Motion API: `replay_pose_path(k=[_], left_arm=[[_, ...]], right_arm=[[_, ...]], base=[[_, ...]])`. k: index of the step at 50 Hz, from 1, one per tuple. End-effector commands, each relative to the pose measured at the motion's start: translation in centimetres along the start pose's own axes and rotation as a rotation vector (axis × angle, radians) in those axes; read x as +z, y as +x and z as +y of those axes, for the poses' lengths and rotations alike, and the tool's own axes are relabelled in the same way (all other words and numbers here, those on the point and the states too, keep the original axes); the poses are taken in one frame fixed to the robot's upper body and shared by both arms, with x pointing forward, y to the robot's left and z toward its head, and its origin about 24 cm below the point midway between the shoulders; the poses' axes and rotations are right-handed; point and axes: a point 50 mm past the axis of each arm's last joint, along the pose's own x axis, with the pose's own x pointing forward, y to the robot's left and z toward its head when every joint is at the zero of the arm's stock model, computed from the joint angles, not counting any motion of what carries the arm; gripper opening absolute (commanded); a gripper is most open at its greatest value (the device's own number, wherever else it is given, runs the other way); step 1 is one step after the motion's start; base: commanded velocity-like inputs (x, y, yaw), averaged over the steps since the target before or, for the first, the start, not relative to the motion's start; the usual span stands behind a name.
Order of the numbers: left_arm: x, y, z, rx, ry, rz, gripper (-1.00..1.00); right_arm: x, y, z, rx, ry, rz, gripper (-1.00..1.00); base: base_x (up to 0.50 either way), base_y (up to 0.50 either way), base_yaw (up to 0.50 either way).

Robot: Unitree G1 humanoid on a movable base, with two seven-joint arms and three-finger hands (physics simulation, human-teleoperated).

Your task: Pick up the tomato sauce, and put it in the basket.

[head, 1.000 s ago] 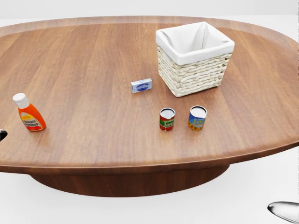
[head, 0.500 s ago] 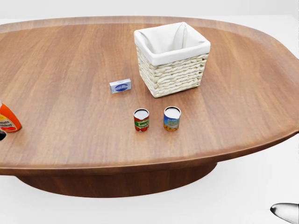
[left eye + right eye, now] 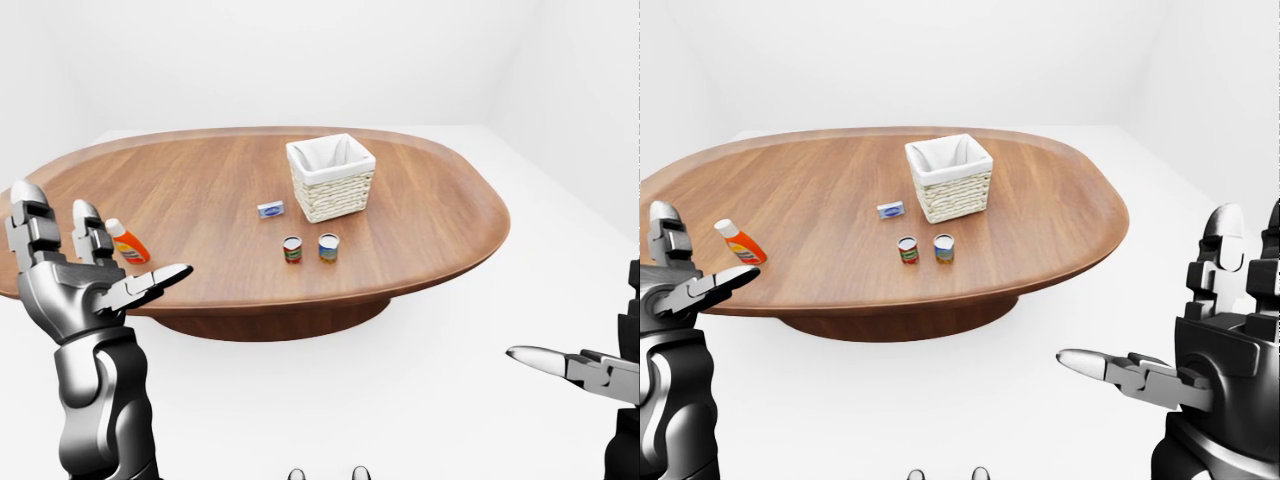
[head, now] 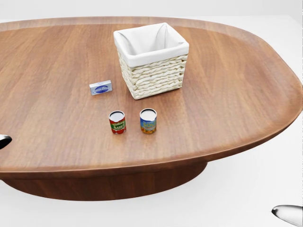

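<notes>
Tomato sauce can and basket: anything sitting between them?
No. In the head view only bare table separates the tomato sauce can from the basket; the small blue box lies left of that line.

The left hand (image 3: 75, 280) and the right hand (image 3: 1215, 365) are glossy silver-grey metal with darker grey joints. Each has two blocky, segmented fingers (image 3: 30, 225) ending in smooth rounded tips, and a slimmer tapered thumb. The left forearm (image 3: 100, 410) is a ribbed, dark chrome cylinder.
</notes>
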Motion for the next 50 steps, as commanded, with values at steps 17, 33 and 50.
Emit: replay_pose_path(k=[17,33,50], left_arm=[[-0.27,-0.1,-0.06,-0.004,0.005,0.01,1.0],[-0.37,0.01,-0.04,-0.003,0.006,0.013,1.0],[-0.4,0.0,-0.07,-0.004,0.007,0.015,1.0]], right_arm=[[-0.43,-0.04,0.02,0.002,0.006,0.02,1.0],[-0.63,0.06,0.34,0.009,0.0,0.027,1.0],[-0.5,0.18,0.56,0.025,-0.01,0.019,1.0]], base=[[0.0,-0.29,0.0],[0.0,-0.25,0.0],[0.2,0.0,0.0]])
